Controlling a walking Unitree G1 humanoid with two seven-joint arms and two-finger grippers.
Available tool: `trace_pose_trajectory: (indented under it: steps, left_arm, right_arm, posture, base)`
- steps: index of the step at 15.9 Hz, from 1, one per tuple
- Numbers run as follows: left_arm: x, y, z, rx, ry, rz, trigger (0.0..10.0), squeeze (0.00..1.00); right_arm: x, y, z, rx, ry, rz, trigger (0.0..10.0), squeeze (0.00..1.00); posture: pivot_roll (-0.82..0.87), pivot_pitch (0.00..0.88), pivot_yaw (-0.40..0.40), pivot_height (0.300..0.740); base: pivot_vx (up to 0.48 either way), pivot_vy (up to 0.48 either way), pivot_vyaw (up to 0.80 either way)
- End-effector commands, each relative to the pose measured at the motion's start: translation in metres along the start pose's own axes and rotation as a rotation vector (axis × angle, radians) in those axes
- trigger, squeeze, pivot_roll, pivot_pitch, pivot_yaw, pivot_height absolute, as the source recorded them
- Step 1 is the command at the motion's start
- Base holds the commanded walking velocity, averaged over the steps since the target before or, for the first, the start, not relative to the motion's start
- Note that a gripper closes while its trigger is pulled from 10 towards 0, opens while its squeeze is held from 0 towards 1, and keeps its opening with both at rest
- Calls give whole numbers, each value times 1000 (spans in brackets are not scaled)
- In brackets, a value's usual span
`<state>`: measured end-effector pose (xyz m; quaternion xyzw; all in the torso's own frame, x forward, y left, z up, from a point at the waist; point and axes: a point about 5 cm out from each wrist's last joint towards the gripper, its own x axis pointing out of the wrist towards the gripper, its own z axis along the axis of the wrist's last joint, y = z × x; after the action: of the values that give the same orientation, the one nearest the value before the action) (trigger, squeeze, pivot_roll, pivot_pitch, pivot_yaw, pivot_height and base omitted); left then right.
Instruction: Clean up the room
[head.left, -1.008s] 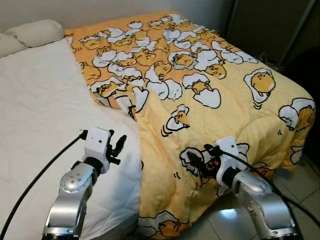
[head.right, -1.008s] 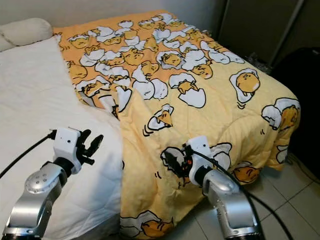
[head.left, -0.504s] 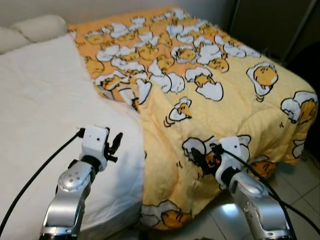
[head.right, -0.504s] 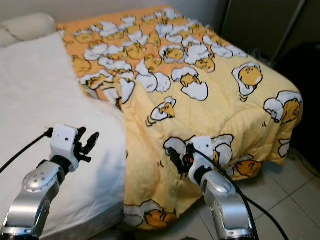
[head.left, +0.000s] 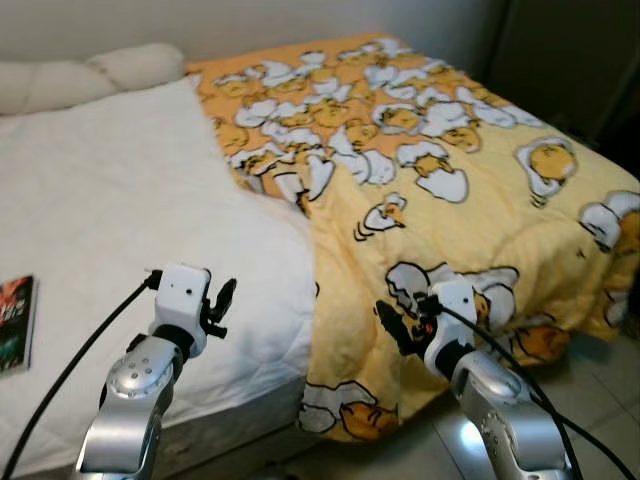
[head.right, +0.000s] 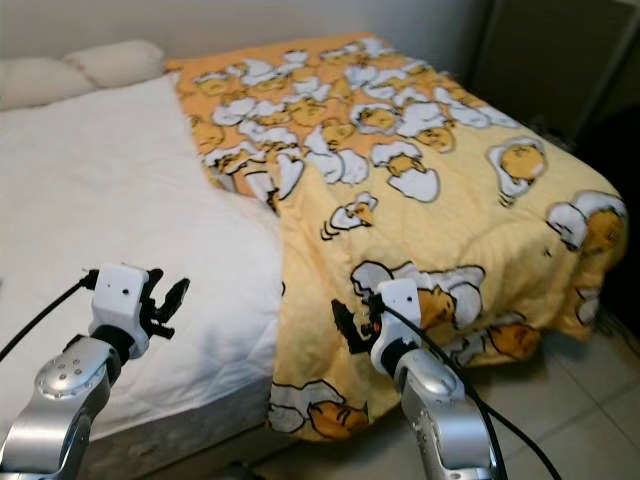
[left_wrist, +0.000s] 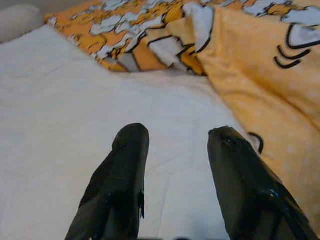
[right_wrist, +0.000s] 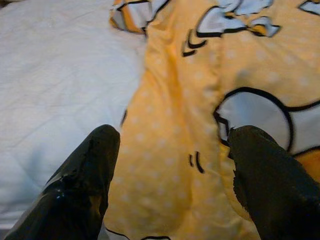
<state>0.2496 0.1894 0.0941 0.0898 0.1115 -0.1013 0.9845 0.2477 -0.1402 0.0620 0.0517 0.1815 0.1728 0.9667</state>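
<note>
1. The right gripper (right_wrist: 170, 150) hangs above the bed's edge, its two black fingers (right_wrist: 87, 185) spread wide apart.
2. Between them lies the yellow blanket (right_wrist: 170, 165), dotted and printed with white egg shapes outlined in black.
3. Beside the blanket spreads the white sheet (right_wrist: 60, 75), lightly wrinkled.

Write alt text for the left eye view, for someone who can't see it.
A yellow cartoon-egg blanket covers the right half of a bed, leaving the white mattress bare on the left. The left gripper and right gripper, both open, hover at the bed's near edge. A book lies far left.
</note>
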Motion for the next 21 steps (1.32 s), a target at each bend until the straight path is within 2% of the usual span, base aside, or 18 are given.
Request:
trace_pose_trajectory:
  steps: [1, 5, 10, 12, 13, 15, 16, 17, 19, 21]
  left_arm:
    - [-2, 1, 3, 2, -6, 7, 10000, 0]
    - [-8, -3, 1, -18, -19, 10, 10000, 0]
    - [-15, -9, -2, -47, -16, 2, 10000, 0]
    - [-17, -10, -3, -50, -7, -3, 10000, 0]
    - [-19, -11, -4, -58, 2, -22, 10000, 0]
    - [-19, -12, -5, -58, 16, -44, 10000, 0]
    - [-20, -13, -4, -59, 18, -68, 10000, 0]
    - [-21, -13, -4, -50, 23, -86, 10000, 0]
    - [-22, -14, -3, -28, 36, -130, 10000, 0]
    - [-23, -17, -2, -10, 53, -221, 10000, 0]
  right_arm:
    - [0, -1, 4, -7, -13, 2, 10000, 0]
    - [3, 4, 5, -80, -4, 34, 10000, 0]
    - [3, 16, 2, -129, 24, 152, 10000, 0]
    - [1, 16, 2, -121, 27, 149, 10000, 0]
    - [4, 13, -1, -99, 46, 110, 10000, 0]
    - [8, 12, -4, -134, 74, 90, 10000, 0]
    - [14, 9, -5, -115, 96, 57, 10000, 0]
    - [20, 7, -6, -106, 123, 33, 10000, 1000]
    - [31, 5, -6, -117, 171, 13, 10000, 1000]
    - [43, 2, -6, -99, 219, -34, 10000, 1000]
  posture:
    - [6, 0, 75, 740]
    - [16, 0, 66, 740]
    - [24, 0, 53, 740]
    - [29, 0, 49, 740]
    - [34, 0, 49, 740]
    - [35, 0, 50, 740]
    - [40, 0, 51, 740]
    - [46, 0, 50, 740]
    - [53, 0, 47, 740]
    - [58, 0, 46, 740]
  base:
    - [0, 0, 0]
    - [0, 0, 0]
    - [223, 0, 800]
    - [283, 0, 669]
    - [0, 0, 0]
    - [0, 0, 0]
    - [0, 0, 0]
    - [0, 0, 0]
    - [0, 0, 0]
    - [0, 0, 0]
